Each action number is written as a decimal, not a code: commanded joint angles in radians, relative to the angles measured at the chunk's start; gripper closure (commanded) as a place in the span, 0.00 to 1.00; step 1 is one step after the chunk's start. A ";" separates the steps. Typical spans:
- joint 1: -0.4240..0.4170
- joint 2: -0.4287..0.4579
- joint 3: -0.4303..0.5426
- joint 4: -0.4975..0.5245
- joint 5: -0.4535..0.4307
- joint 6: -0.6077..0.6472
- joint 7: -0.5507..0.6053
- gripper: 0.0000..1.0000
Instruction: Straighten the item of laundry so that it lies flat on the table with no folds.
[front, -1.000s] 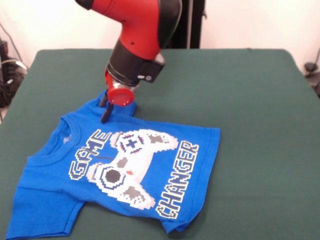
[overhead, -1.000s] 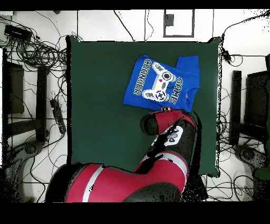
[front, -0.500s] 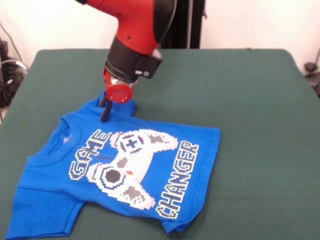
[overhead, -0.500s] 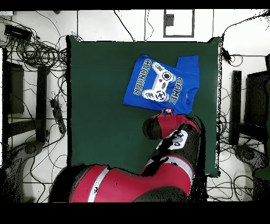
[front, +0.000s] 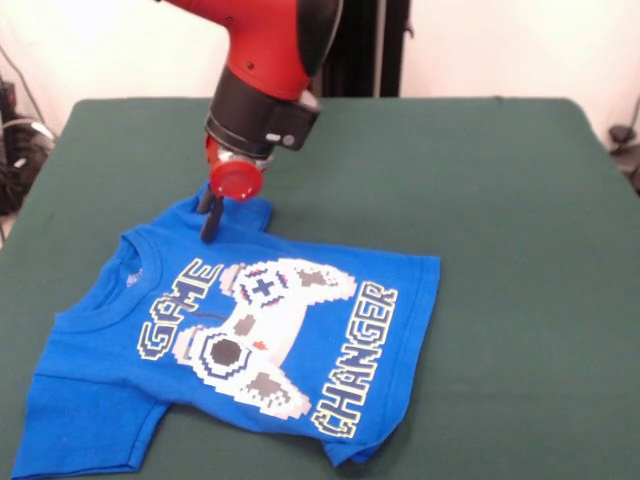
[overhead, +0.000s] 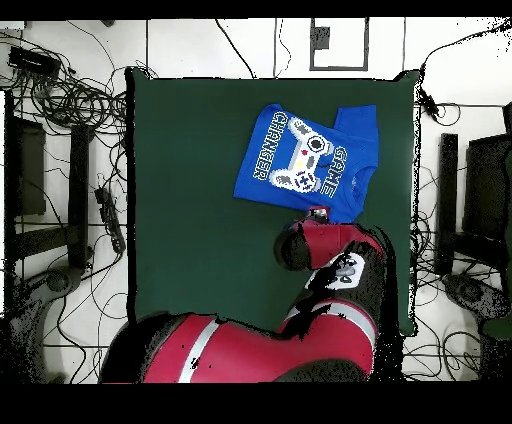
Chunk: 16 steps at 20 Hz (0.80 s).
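Note:
The item of laundry (front: 260, 330) is a bright blue T-shirt lying print-up on the green table (front: 480, 200), collar to the left and hem to the right. Its lower hem corner is slightly rumpled, and its near sleeve reaches the bottom left edge of the front view. My gripper (front: 209, 222) hangs below the red wrist, down at the shirt's far sleeve. In the overhead view the item of laundry (overhead: 305, 160) lies near the table's upper right, and the gripper (overhead: 318, 211) shows at the shirt's lower edge, mostly hidden by the arm.
The table (overhead: 190, 180) stretches far to the left of the shirt in the overhead view. Cables (overhead: 70, 95) and dark stands (overhead: 447, 200) surround the table on the floor. A black post (front: 375, 50) stands behind the table's far edge.
The arm's wrist has shifted slightly left and back over the far sleeve. The shirt looks unchanged.

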 joint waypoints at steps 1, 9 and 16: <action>0.028 0.123 0.157 0.177 -0.011 0.013 -0.032 0.00; -0.128 0.071 0.300 0.259 -0.042 0.121 -0.164 0.00; -0.105 0.025 0.275 0.298 -0.027 0.259 -0.162 0.00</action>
